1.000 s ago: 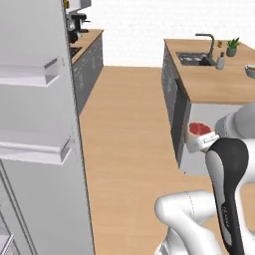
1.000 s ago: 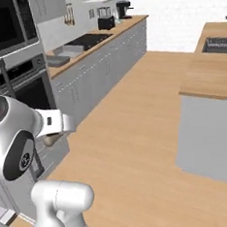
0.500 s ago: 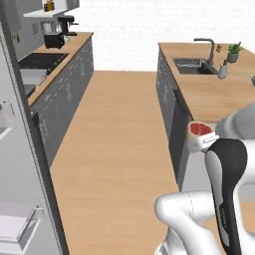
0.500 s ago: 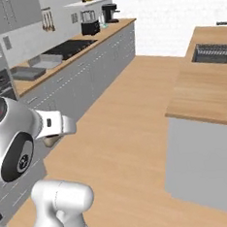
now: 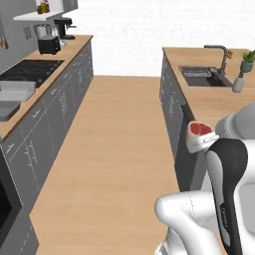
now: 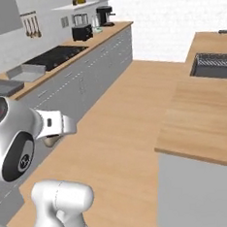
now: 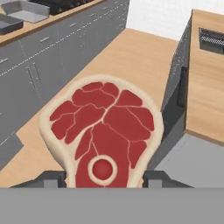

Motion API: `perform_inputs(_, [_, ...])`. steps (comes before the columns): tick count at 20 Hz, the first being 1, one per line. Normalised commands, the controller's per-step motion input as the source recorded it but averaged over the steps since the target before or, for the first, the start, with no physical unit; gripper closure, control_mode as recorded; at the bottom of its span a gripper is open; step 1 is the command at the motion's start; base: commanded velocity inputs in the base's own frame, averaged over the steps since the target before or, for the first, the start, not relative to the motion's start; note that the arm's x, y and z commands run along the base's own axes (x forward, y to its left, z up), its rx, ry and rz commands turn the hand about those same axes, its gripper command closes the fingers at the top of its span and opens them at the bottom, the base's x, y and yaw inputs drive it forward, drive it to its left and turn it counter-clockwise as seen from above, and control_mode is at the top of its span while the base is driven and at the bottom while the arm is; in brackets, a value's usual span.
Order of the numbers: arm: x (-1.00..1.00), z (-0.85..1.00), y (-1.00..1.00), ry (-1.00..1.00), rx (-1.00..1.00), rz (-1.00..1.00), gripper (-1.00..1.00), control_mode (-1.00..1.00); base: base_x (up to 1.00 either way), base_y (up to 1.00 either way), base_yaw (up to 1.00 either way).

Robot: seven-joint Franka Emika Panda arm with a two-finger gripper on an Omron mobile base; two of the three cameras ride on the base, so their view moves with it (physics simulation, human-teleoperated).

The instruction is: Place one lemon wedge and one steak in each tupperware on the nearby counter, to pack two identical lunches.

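Note:
My gripper (image 7: 104,179) is shut on a raw red steak (image 7: 103,127) with a pale fat rim, which stands upright between the two dark fingertips. The left base view shows that steak (image 5: 200,129) held above the white hand, beside the island's edge. Two grey tupperware trays (image 5: 15,92) (image 5: 4,110) lie side by side on the wood-grain counter (image 5: 74,47) at the left, just this side of the black cooktop (image 5: 30,69). They also appear as trays (image 6: 26,72) (image 6: 3,86) in the right base view and as trays (image 7: 26,11) far off in the hand view. The lemon wedge is out of view.
An island (image 5: 209,102) with a sink (image 5: 201,77), a tap and a small plant (image 5: 244,62) runs along the right. A toaster (image 5: 49,45) and coffee machine (image 5: 62,27) stand at the far end of the left counter. A wide wooden floor aisle (image 5: 114,139) lies between.
The whole picture has swung: the base has turned, the fridge has left the left base view and the cooktop counter with the trays has come in. The steak stays gripped.

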Motion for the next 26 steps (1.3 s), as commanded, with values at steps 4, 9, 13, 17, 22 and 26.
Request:
perform_inputs(4, [0.00,0.00,0.00,0.00,0.00,0.00,1.00,1.00,0.74,0.00,0.15])
perform_inputs(9, [0.00,0.00,0.00,0.00,0.00,0.00,1.00,1.00,0.84,0.05,0.33])
perform_inputs(13, [0.00,0.00,0.00,0.00,0.00,0.00,1.00,1.00,0.97,0.06,0.43])
perform_inputs(17, [0.00,0.00,0.00,0.00,0.00,0.00,1.00,1.00,0.99,0.17,0.42])
perform_inputs(22, [0.00,0.00,0.00,0.00,0.00,0.00,1.00,1.00,0.82,0.45,0.40])
perform_inputs(26, [0.00,0.00,0.00,0.00,0.00,0.00,1.00,1.00,0.81,0.37,0.52])
